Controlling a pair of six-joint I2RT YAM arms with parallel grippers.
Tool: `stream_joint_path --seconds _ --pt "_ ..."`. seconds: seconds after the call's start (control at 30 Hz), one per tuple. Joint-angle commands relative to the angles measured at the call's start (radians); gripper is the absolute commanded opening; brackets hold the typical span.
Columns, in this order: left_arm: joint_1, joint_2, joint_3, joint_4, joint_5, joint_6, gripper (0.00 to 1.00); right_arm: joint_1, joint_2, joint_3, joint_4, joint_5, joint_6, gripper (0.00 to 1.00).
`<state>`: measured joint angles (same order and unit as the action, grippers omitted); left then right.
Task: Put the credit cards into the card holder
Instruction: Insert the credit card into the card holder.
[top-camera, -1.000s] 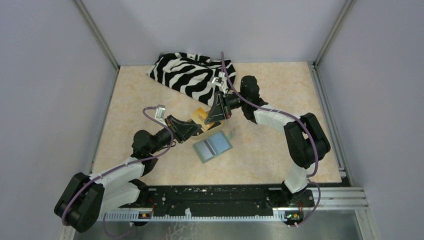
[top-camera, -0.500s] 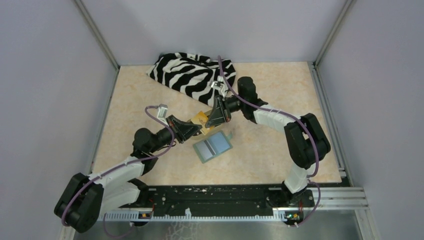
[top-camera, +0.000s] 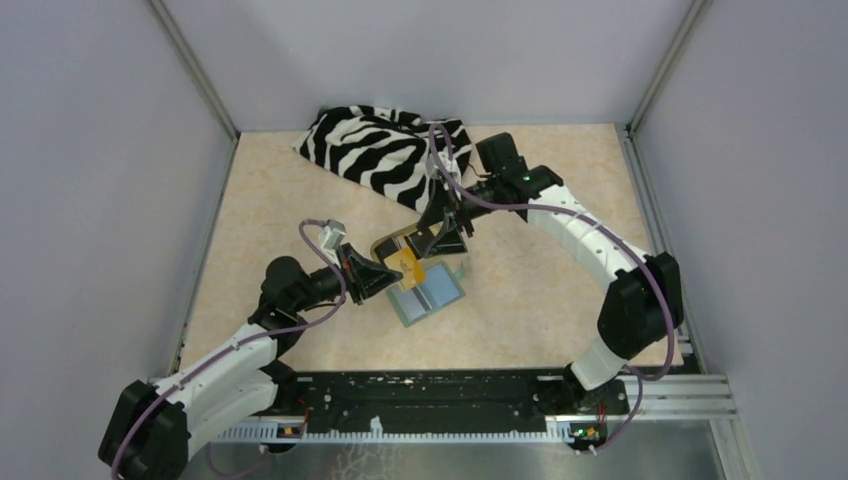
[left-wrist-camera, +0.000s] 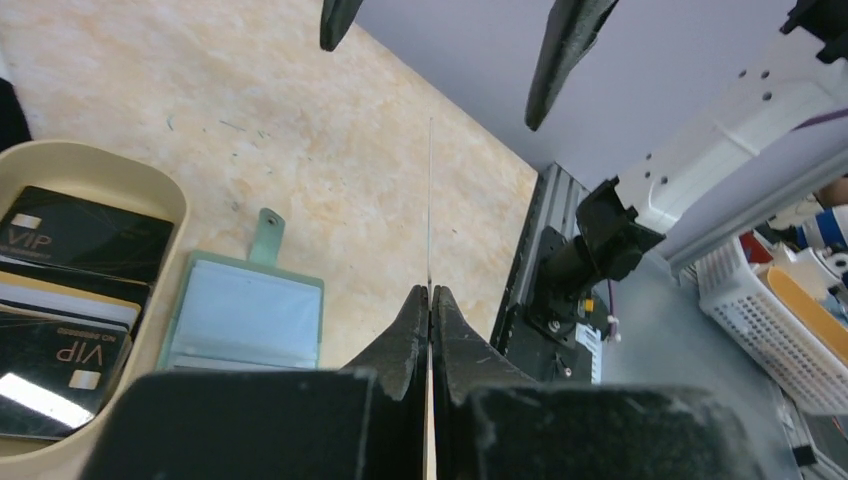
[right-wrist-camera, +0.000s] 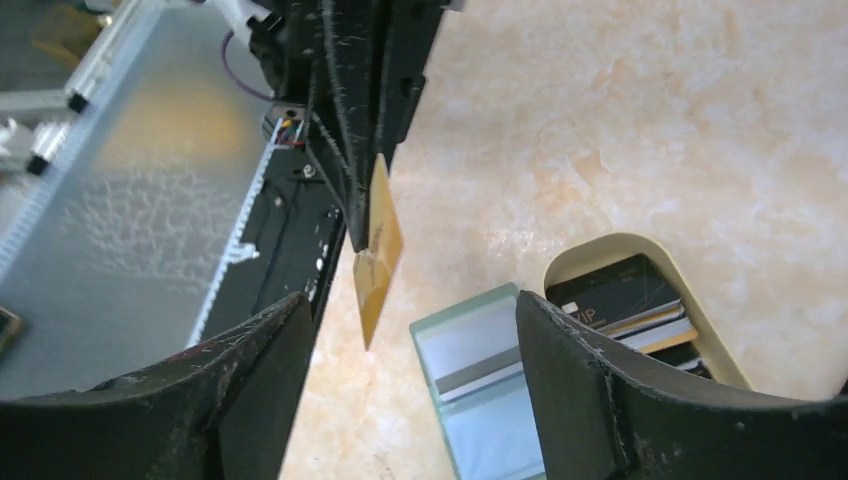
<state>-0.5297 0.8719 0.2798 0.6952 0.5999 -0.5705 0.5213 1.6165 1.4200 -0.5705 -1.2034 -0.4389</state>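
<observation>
In the overhead view the left gripper (top-camera: 393, 270) is seen at the centre of the frame, shut on a gold card (top-camera: 408, 266) that is held just above the upper left corner of the card holder (top-camera: 428, 296). The holder lies open and flat on the table (top-camera: 290, 200), its pale lining facing up. The right gripper (top-camera: 440, 240) is placed just above the card in the picture, its jaws spread wide and nothing held between them.

The grip itself is shown by the left wrist view: the card is met edge-on as a thin vertical line, pinched between the two closed fingers (left-wrist-camera: 405, 335). A tan dish (left-wrist-camera: 100, 170) is revealed at the left edge there, with black cards (left-wrist-camera: 85, 235) marked VIP stacked inside; the holder lies just right of it, its small tab pointing up the frame.

The card's gold face is shown by the right wrist view, slightly left of centre, clear of both of that gripper's fingers.

A zebra-striped cloth (top-camera: 375, 150) at the upper centre is seen clearly only from overhead.
</observation>
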Motion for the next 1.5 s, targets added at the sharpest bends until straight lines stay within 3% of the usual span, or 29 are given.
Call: stream_joint_path --seconds 0.0,0.07,0.17,0.3,0.5,0.77,0.97,1.0,1.1,1.2,1.3,1.47 --pt "0.006 -0.003 0.056 -0.143 0.159 0.096 0.00 0.011 -0.079 -0.039 -0.298 -0.083 -0.544 0.78" --pt "0.006 0.024 0.078 -0.172 0.198 0.108 0.00 0.023 -0.069 -0.031 -0.370 -0.096 -0.645 0.82" --pt "0.005 0.068 0.107 -0.177 0.253 0.125 0.00 0.051 -0.030 0.007 -0.362 -0.041 -0.571 0.80" --pt "0.006 0.096 0.113 -0.144 0.257 0.115 0.00 0.087 0.016 0.035 -0.310 0.040 -0.427 0.71" --pt "0.006 0.094 0.113 -0.137 0.243 0.119 0.00 0.124 0.049 0.063 -0.318 0.068 -0.384 0.54" --pt "0.005 0.096 0.110 -0.149 0.233 0.127 0.00 0.129 0.055 0.084 -0.315 0.051 -0.340 0.43" --pt "0.006 0.092 0.116 -0.154 0.215 0.126 0.00 0.132 0.078 0.111 -0.342 0.064 -0.326 0.03" --pt "0.005 0.088 0.119 -0.165 0.195 0.122 0.03 0.132 0.084 0.125 -0.358 0.068 -0.328 0.00" --pt "0.005 0.055 0.126 -0.250 0.067 0.116 0.39 0.128 0.090 0.140 -0.397 0.088 -0.317 0.00" --pt "0.006 -0.037 0.092 -0.340 -0.062 0.115 0.64 0.099 0.054 0.075 -0.350 0.120 -0.258 0.00" --pt "0.005 -0.137 0.005 -0.342 -0.124 0.059 0.69 0.028 -0.027 -0.084 -0.131 0.123 -0.034 0.00" --pt "0.006 -0.213 -0.178 -0.235 -0.159 -0.172 0.68 -0.027 -0.097 -0.338 0.168 0.161 0.193 0.00"
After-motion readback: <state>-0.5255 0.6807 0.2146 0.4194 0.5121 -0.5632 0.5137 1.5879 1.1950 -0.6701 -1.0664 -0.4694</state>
